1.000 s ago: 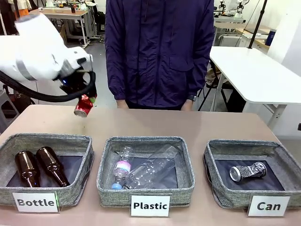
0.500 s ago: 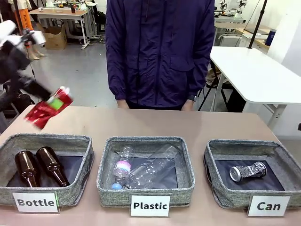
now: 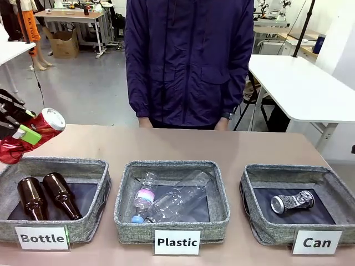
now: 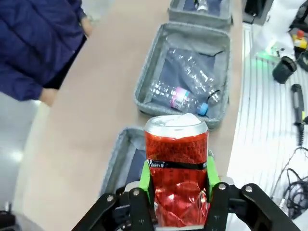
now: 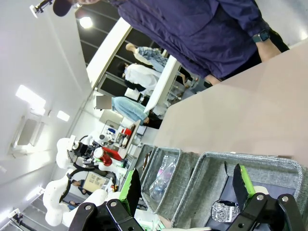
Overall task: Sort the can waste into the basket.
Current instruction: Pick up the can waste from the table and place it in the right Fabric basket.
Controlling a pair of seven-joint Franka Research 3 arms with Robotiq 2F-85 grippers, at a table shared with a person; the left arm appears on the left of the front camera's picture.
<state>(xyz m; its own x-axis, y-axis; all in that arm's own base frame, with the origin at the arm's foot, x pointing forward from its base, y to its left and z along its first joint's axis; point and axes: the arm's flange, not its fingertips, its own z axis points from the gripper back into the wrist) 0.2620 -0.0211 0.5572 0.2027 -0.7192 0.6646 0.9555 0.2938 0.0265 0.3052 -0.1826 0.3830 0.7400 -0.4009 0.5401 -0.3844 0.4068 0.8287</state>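
The red can (image 3: 34,134) is held tilted at the far left, above the back corner of the "Bottle" basket (image 3: 55,164), with my left gripper (image 3: 22,137) shut on it. In the left wrist view the red can (image 4: 177,168) stands between the green pads (image 4: 146,177), silver end up. The silver can (image 3: 292,201) lies in the "Can" basket (image 3: 288,168). My right gripper (image 5: 185,192) hangs open out of the front view.
Two brown bottles (image 3: 47,197) lie in the "Bottle" basket. Clear plastic bottles (image 3: 172,199) fill the middle "Plastic" basket (image 3: 172,165). A person in a dark blue jacket (image 3: 188,61) stands at the far edge. Bare tabletop (image 3: 183,144) stretches behind the baskets.
My left gripper has carried the red can leftward and slightly down, from above the table's back left to the picture's left edge. The can has turned its silver end upward.
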